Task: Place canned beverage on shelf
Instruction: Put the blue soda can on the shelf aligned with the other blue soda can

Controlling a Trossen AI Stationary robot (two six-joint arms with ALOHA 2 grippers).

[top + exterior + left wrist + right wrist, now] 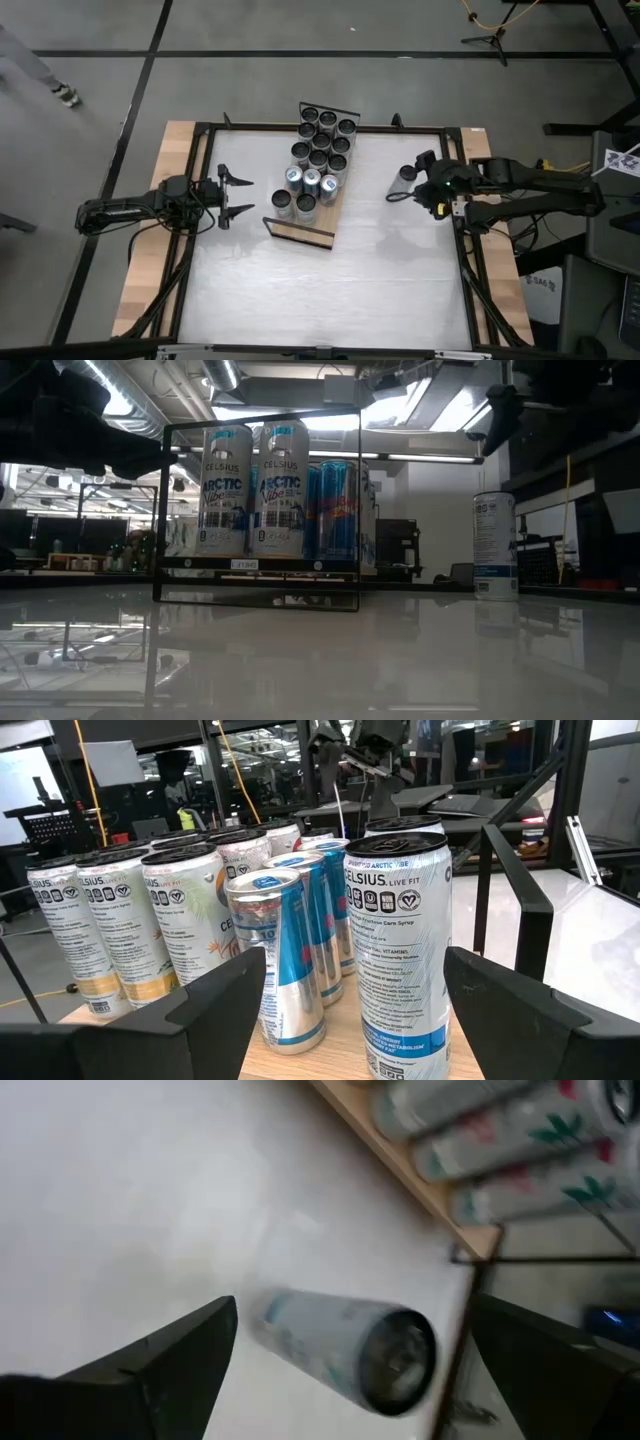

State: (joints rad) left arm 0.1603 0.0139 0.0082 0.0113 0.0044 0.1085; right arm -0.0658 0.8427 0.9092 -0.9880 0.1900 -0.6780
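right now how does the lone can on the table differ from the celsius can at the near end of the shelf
The lone can stands on the bare white table, apart from the shelf; the Celsius can stands on the shelf's wood among other cans. The lone can sits below the right gripper's open fingers; the Celsius can faces the left gripper, open and short of it. Both are upright, slim, pale cans.

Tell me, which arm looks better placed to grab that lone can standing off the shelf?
The right one, probably. Its open pincer is right by the lone can on the white table, with the can below its fingers in its wrist view. The left pincer, also open, sits across the shelf by the shelved cans.
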